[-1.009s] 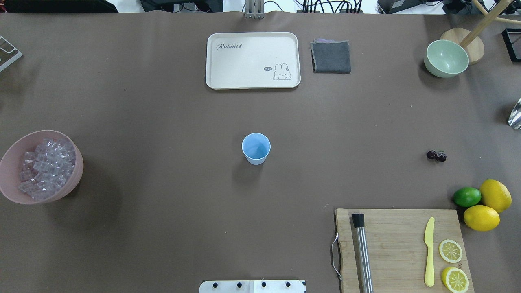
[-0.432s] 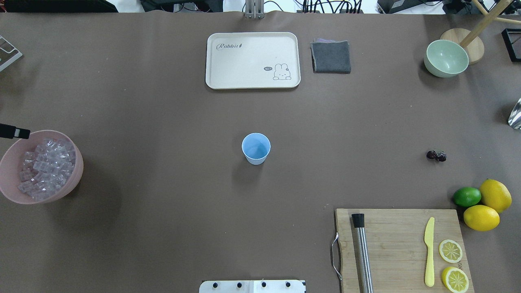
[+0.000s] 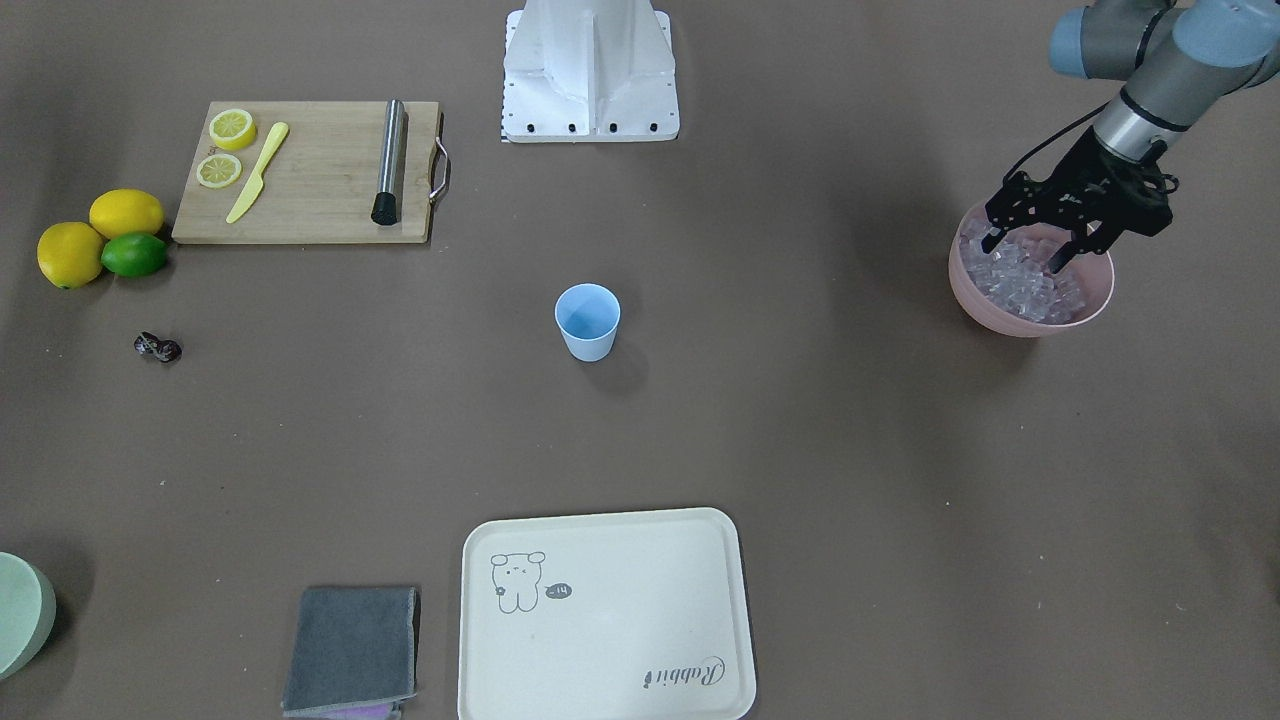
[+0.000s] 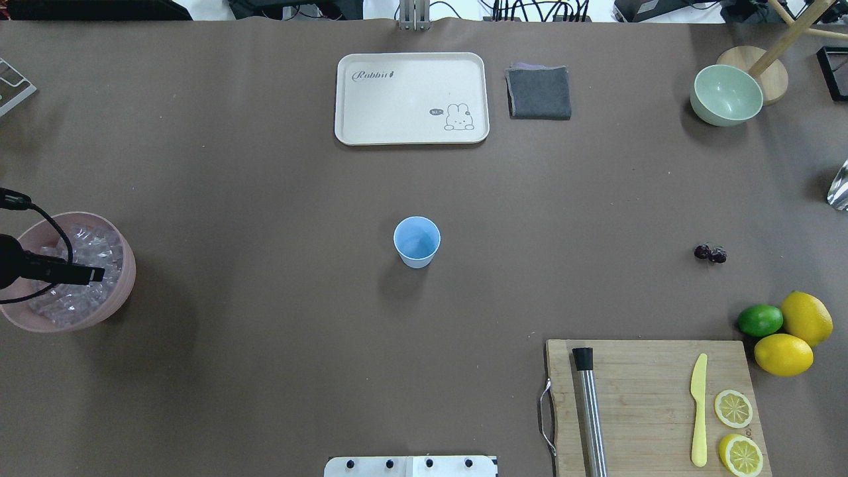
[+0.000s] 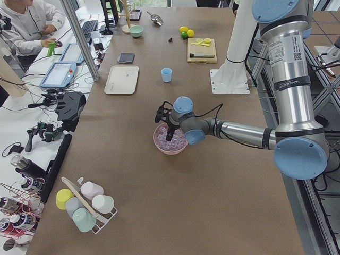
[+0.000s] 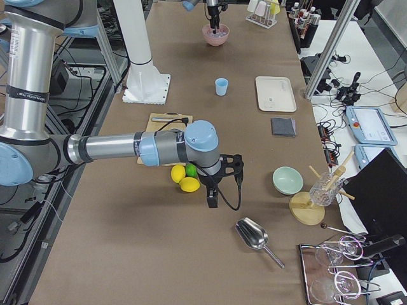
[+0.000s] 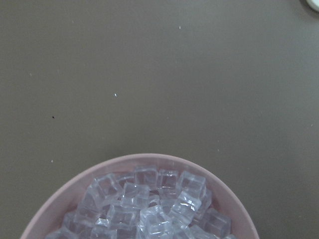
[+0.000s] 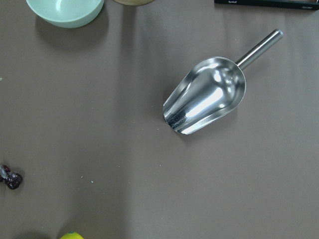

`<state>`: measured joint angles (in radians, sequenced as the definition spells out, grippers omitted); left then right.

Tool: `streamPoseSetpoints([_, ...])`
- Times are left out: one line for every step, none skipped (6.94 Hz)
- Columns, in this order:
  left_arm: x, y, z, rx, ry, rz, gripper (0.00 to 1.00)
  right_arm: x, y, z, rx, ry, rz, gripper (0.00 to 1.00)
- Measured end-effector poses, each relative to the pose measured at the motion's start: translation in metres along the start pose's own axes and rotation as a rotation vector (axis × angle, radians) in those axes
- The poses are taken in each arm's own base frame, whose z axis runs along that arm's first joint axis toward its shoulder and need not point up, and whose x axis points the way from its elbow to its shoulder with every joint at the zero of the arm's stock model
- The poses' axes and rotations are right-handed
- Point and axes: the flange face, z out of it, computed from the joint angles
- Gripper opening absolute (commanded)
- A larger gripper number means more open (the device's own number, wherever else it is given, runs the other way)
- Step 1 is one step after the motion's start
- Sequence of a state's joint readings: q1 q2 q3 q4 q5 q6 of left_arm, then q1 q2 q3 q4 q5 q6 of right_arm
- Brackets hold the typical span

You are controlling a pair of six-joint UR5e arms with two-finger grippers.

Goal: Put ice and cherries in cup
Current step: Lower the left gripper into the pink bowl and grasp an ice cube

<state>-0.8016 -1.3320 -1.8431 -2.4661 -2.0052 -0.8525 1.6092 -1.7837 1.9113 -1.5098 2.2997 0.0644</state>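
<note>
The light blue cup stands upright mid-table, also in the front view. The ice fills a pink bowl at the left edge; it also shows in the left wrist view. My left gripper is open, fingers down just over the ice, and also shows from overhead. The cherries lie on the table far right, apart from both grippers. My right gripper shows only in the exterior right view, near the lemons; it is open.
A cream tray, a grey cloth and a pale green bowl sit at the back. A cutting board with muddler, knife and lemon slices is front right, beside lemons and a lime. A metal scoop lies far right.
My left gripper has come in from the left edge of the overhead view and now hangs over the pink bowl of ice. Nothing else has moved.
</note>
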Motion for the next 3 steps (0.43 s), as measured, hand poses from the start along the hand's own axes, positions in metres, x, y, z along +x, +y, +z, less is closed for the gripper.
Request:
streamPoseSetpoints([0.0008,0.0102,0.0074,-0.007,-0.019,0.007,0.98,-0.0002,-0.0003,-0.0002,0.001,0.000,-0.001,1.00])
streamPoseSetpoints([-0.0006,0.0157,0.0094,-0.013,-0.028,0.011,0.98,-0.0003,-0.0005,-0.0003,0.001,0.000,-0.001,1.00])
streamPoseSetpoints([-0.0011,0.0176,0.0099,-0.017,-0.030,0.013,0.98,-0.0002,-0.0005,-0.0002,0.001,0.000,-0.001,1.00])
